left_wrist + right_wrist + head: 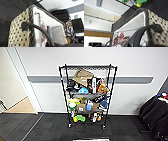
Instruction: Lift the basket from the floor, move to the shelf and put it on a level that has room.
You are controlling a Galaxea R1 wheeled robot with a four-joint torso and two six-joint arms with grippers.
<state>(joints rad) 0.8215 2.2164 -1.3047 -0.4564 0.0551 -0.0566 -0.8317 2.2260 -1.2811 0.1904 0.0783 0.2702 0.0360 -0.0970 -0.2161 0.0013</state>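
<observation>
I am seeing the rectangular woven basket with its cream and dark checkered weave, dark braided rim and white cloth lining point(18, 35) filling my left wrist camera, one dark loop handle point(37, 30) arching across its end. My right wrist camera is showing the same basket's other end, with the second loop handle point(146, 32) and a printed red and white packet point(119, 38) lying inside the lining. Each gripper is clenched around a handle. From the head camera, the tall black metal wire rack on small casters point(87, 94) is standing ahead against the white wall, on dark grey striped carpet tiles point(50, 127). Its flat top wire-grid tier point(87, 67) is lying bare, while the lower tiers are carrying a brown cardboard box point(82, 77) and mixed colourful items.
</observation>
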